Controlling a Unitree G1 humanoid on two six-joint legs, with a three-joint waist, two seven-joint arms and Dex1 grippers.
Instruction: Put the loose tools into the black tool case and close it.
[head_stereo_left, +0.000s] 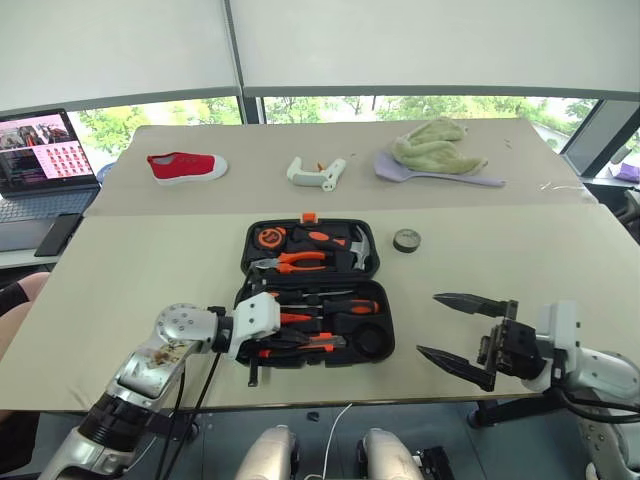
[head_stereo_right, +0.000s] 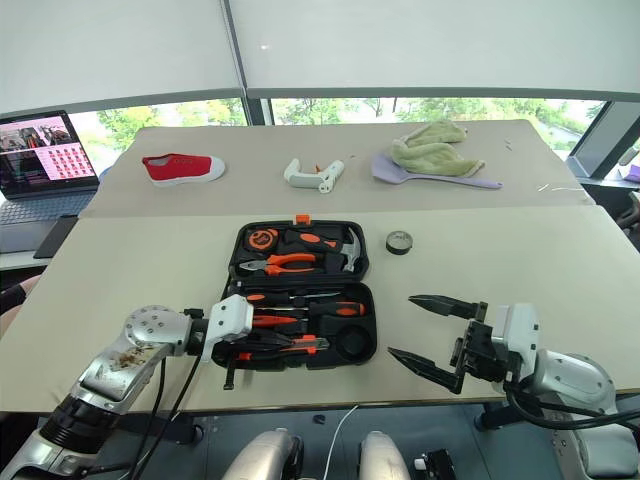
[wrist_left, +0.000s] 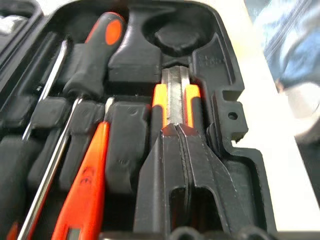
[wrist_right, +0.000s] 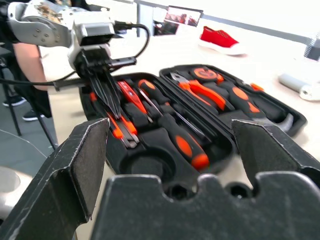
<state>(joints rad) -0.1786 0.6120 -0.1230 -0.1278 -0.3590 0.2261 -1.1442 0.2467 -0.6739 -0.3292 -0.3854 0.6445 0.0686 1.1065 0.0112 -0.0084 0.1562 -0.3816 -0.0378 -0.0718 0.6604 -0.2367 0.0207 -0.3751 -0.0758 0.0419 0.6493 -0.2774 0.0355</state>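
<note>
Tool case (head_stereo_left: 372, 262): one, black, lying open near the tabletop's front edge, long axis running side to side. Inside the front half: two long screwdrivers (head_stereo_left: 340, 305), one slim orange tester (wrist_left: 85, 192), one utility knife (wrist_left: 176, 102), all lying left-right. Tape roll (head_stereo_left: 406, 240): one, loose on the table beside the case's back right corner. My left gripper (head_stereo_left: 256, 372), fingers pressed together, points onto the knife. My right gripper (head_stereo_left: 462, 332) hangs spread wide and empty off the case's right side.
</note>
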